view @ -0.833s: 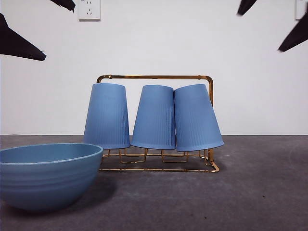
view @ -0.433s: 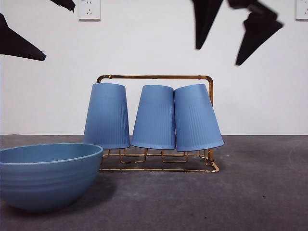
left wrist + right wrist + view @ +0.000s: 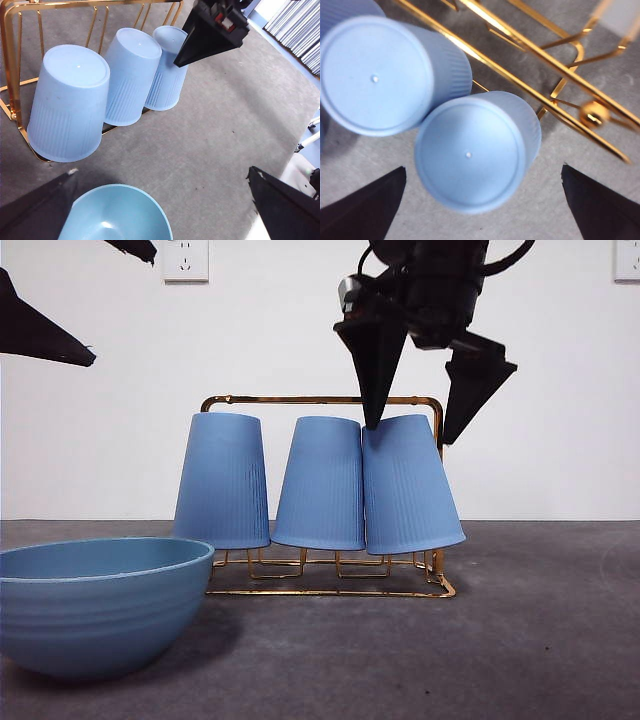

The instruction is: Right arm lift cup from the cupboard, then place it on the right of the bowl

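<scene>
Hovering wide-open over tilted end cup (image 3: 408, 485) in cupboard (image 3: 320, 400): right gripper (image 3: 415, 425); left gripper (image 3: 165, 210) open near bowl (image 3: 95, 605)

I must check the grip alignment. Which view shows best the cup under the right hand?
The right wrist view: the cup sits centred between the open right hand. The front view shows its side; the left wrist view shows it small, partly hidden.

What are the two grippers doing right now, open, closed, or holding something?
Left gripper: open, holding nothing, waiting above the bowl.
Right gripper: open, holding nothing, poised over the cup at the rack's end.
</scene>
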You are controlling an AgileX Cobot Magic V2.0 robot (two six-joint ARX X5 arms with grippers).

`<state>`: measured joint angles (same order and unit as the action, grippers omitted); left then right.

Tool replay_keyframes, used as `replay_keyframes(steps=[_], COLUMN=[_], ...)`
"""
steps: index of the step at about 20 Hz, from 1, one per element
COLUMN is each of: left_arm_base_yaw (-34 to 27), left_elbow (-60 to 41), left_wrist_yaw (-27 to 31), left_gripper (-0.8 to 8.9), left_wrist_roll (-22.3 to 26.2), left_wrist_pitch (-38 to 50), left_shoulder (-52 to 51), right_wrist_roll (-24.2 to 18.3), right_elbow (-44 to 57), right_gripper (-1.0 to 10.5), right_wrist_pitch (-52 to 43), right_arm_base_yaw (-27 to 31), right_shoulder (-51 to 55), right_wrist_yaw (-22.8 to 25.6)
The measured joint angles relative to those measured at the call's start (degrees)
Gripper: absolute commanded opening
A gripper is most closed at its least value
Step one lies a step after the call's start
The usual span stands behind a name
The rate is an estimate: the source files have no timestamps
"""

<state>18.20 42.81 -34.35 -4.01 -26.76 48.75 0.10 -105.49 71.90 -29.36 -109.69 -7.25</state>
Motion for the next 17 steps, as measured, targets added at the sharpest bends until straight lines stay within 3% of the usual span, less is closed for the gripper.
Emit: replay_keyframes(steps=[10, 17], left_arm_base_yaw=[0.0, 0.0], left_elbow=[0.0, 0.0], left_wrist_yaw=[0.0, 0.0], left_gripper=[5.62, 5.62], left_wrist_roll=[0.0, 0.0], left_wrist_pitch=[0.0, 0.0], left_shoulder=[0.0, 0.0], right_wrist_roll=[-3.4, -4.7], right_elbow=[0.0, 0.0], right_gripper=[4.9, 2.8], right_wrist_pitch=[-2.5, -3.5], right_arm_base_yaw=[-1.6, -2.4], right_shoulder=[-2.2, -2.2], right_wrist_yaw=[3.1, 3.2])
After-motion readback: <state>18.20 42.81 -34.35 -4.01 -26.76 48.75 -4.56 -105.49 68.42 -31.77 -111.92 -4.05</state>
